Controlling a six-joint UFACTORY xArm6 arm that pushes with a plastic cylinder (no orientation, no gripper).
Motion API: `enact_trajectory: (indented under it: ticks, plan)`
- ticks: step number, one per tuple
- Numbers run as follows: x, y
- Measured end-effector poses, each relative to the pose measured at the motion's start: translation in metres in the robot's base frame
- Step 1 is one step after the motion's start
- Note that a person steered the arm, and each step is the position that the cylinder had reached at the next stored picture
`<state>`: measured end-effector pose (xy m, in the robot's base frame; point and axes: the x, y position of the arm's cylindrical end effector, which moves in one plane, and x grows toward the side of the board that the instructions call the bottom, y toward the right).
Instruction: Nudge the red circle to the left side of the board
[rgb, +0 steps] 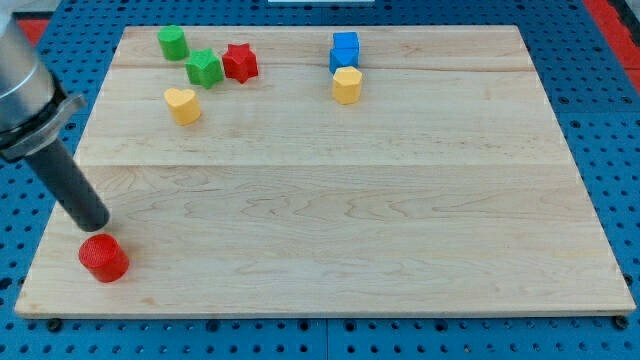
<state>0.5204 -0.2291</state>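
Note:
The red circle (103, 257) lies near the board's bottom left corner. My tip (97, 224) is at the end of the dark rod that slants down from the view's upper left; it sits just above the red circle, close to it or touching its upper edge.
Near the board's top left are a green block (172, 42), a green star (204, 68), a red star (239, 62) and a yellow heart (182, 104). At top centre are a blue block (344, 49) and a yellow block (346, 85). The wooden board (330, 200) rests on a blue pegboard.

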Motion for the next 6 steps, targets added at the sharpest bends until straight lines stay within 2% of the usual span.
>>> enact_trajectory:
  ticks: [1,2,3,6]
  plan:
    - [0.005,0.070]
    - [0.048,0.090]
    - [0.093,0.066]
    - [0.077,0.042]
